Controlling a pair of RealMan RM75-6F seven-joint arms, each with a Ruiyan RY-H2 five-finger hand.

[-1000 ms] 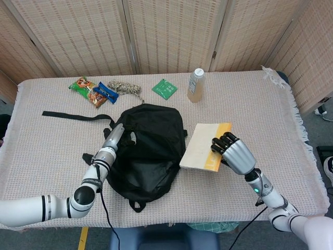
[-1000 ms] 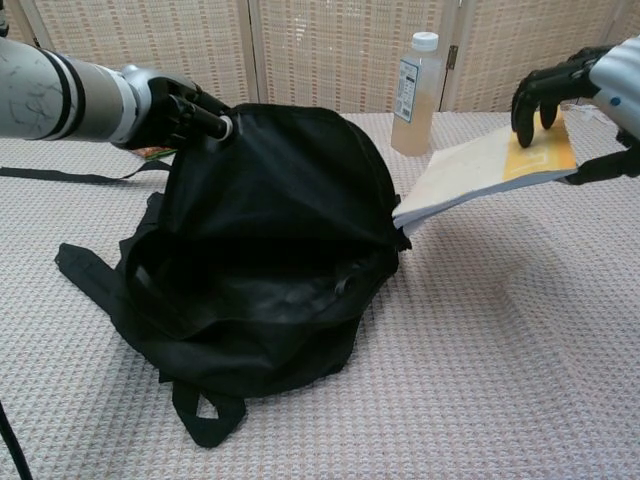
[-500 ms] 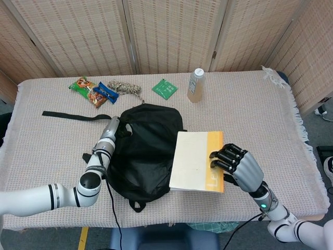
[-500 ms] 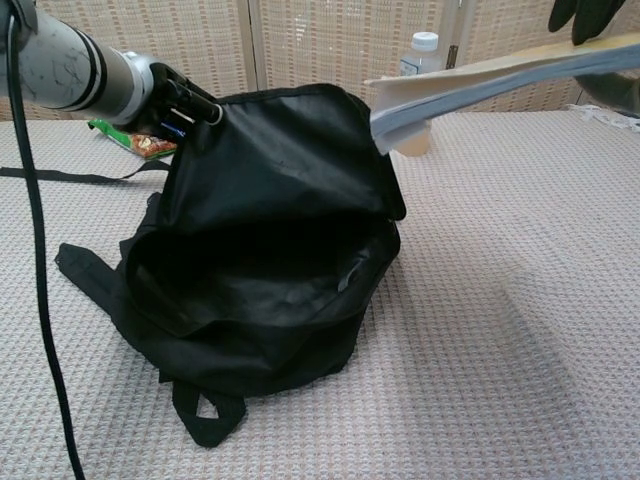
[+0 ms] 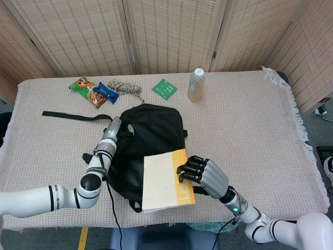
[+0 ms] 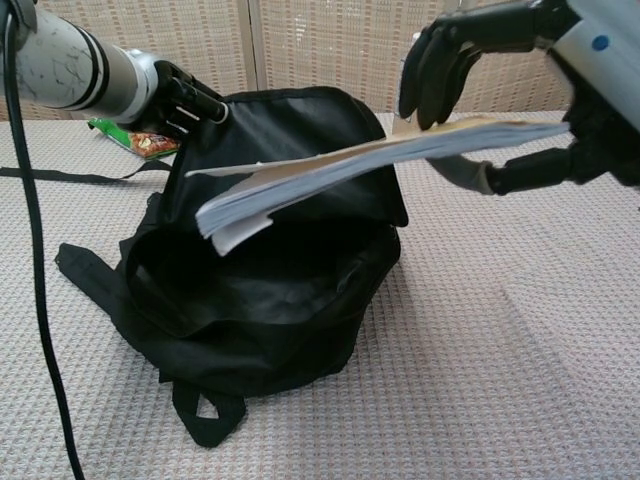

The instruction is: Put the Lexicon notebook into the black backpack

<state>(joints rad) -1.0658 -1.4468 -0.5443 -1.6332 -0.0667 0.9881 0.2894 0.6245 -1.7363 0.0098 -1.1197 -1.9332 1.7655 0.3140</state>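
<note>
The black backpack [image 5: 151, 135] lies in the middle of the table, its mouth gaping toward the front edge [image 6: 250, 290]. My left hand [image 5: 113, 131] grips the bag's upper left rim and holds it up [image 6: 185, 100]. My right hand [image 5: 204, 174] holds the Lexicon notebook [image 5: 165, 180] by its orange spine edge, fingers on top and thumb below [image 6: 470, 70]. The notebook [image 6: 340, 170] hangs nearly flat in the air above the bag's opening, its free corner drooping toward the mouth.
A clear bottle [image 5: 195, 85] stands behind the bag. A green packet [image 5: 164, 88], a coiled rope [image 5: 125, 88] and snack bags [image 5: 92, 91] lie along the back. A black strap [image 5: 73, 115] runs left of the bag.
My right hand carried the notebook from the bag's right side to the left and toward the front, so it now hovers over the open mouth. The left hand kept its hold on the rim.
</note>
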